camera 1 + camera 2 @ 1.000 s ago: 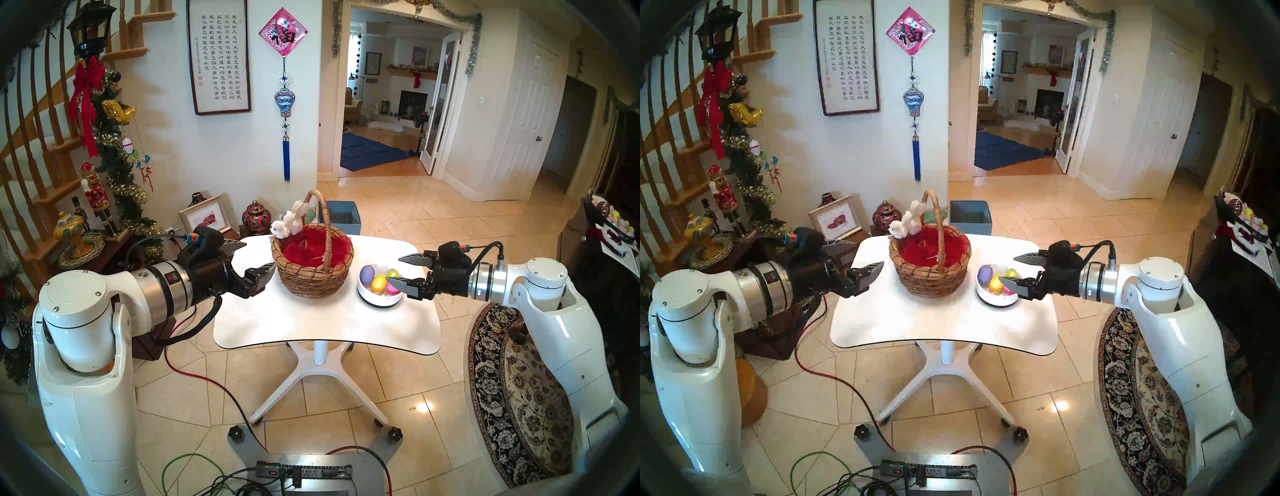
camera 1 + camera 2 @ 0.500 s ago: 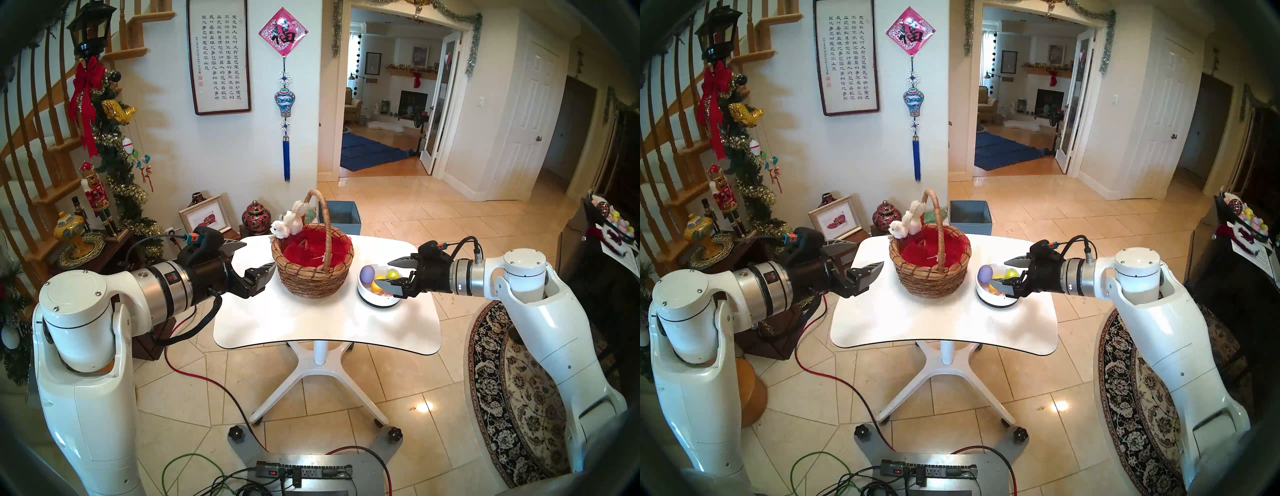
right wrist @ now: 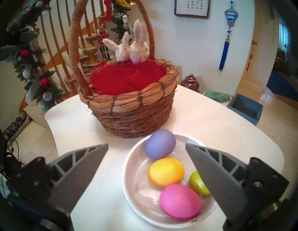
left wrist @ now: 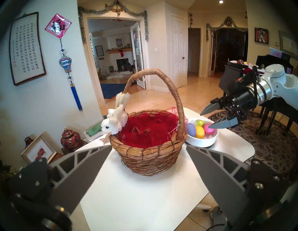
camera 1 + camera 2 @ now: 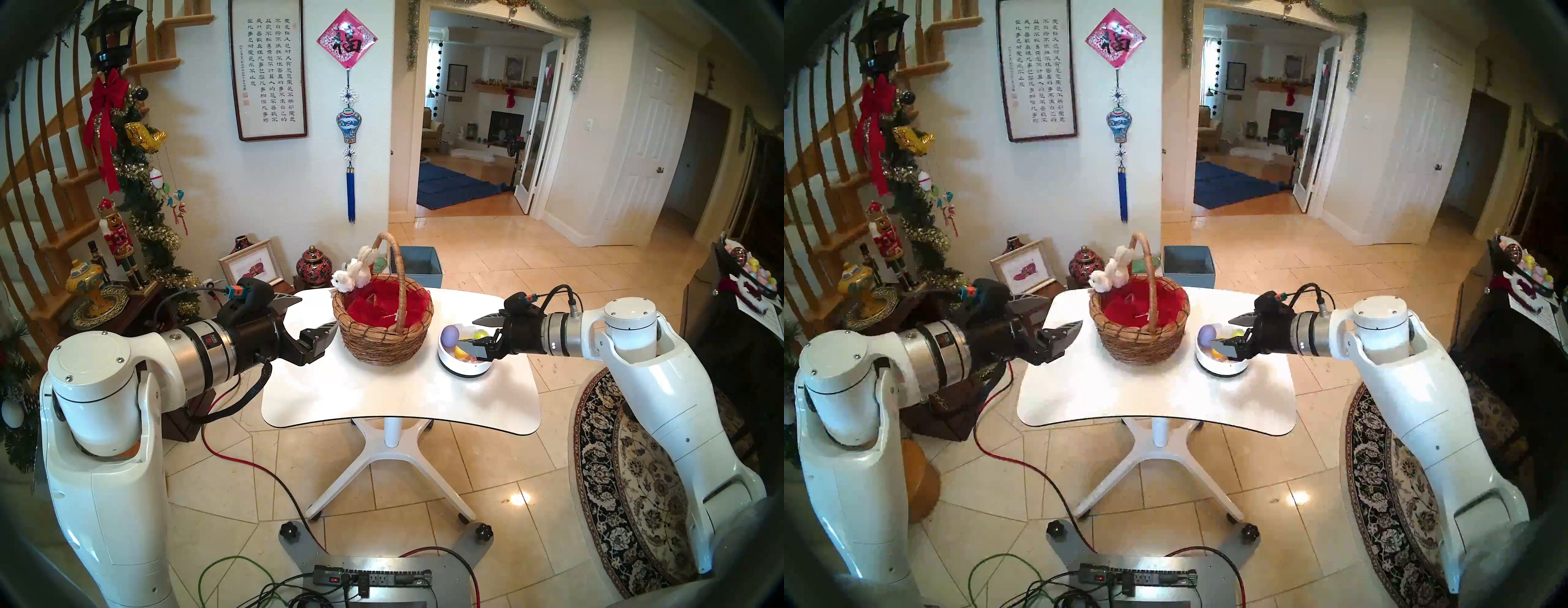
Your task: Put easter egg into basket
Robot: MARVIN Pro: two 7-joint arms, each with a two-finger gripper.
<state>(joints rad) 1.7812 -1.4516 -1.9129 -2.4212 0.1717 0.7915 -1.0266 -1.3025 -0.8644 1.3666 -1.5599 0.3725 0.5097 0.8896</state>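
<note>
- While the right gripper (image 4: 208, 120) hangs over the white bowl (image 3: 141, 204) with its fingers spread wide and nothing between them, the job in hand looks to be picking out one egg.
- Four eggs lie in that bowl: purple (image 3: 160, 144), yellow (image 3: 166, 171), pink (image 3: 180, 201) and a small green one (image 3: 197, 183) half hidden behind a finger.
- From the left wrist view, one fingertip sits right by the pink egg, so that egg is probably the easiest to take.
- Straddle it across its narrow width, one finger on each side, and close gently; a smooth rounded shell is likely to squirt out of a hard pinch.
- Keep the tips off the bowl's rim, or the bowl may slide on the table (image 5: 382, 399).
- Lifting straight up first should clear the neighbours.
- Beside the bowl stands the basket (image 5: 384, 344), no egg in it, its handle arching over the middle.
- At the table's left end the left gripper (image 5: 316, 312) waits with fingers apart, empty.
</note>
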